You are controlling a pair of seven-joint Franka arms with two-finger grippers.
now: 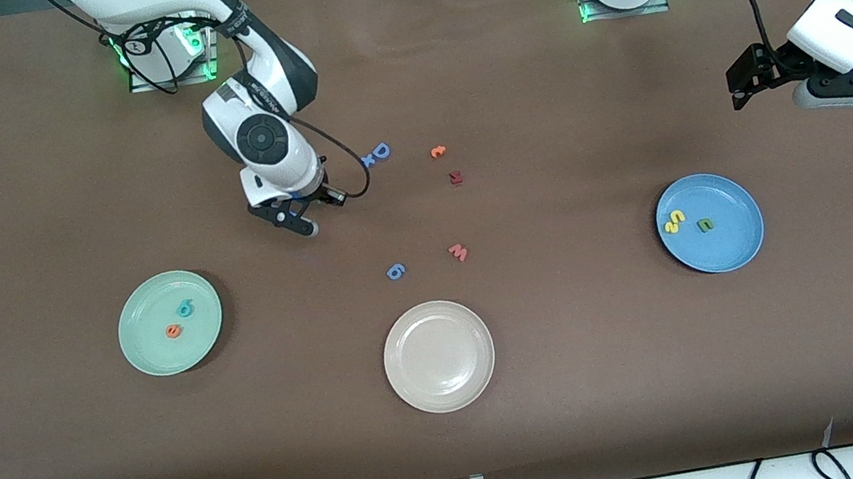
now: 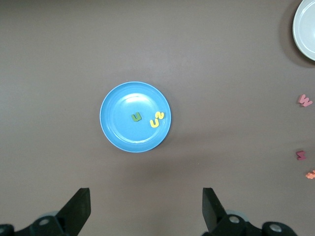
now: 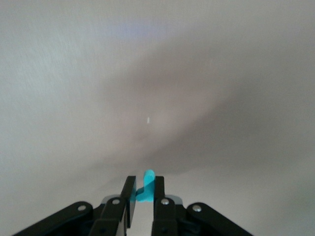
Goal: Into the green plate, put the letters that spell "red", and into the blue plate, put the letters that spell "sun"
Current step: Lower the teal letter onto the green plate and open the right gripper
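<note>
My right gripper [image 1: 307, 225] is shut on the teal r [image 3: 148, 187], which sticks out between its fingertips. It hangs over bare table between the blue capital D and the green plate [image 1: 147, 346]. In that plate lie the teal d [image 1: 184, 308] and the orange e [image 1: 173, 330]. The blue plate [image 1: 735, 245] holds two yellow letters [image 1: 675, 221] side by side and the olive n [image 1: 705, 225]. My left gripper [image 1: 740, 87] hangs open and holds nothing, high over the left arm's end of the table. Its wrist view looks down on the blue plate [image 2: 118, 130].
A cream-white plate [image 1: 444, 386] sits mid-table, nearest the front camera. Loose letters lie in the middle: a blue D [image 1: 377, 154], an orange c [image 1: 438, 151], a dark red piece [image 1: 456, 177], a pink w [image 1: 458, 251] and a blue 6 [image 1: 395, 271].
</note>
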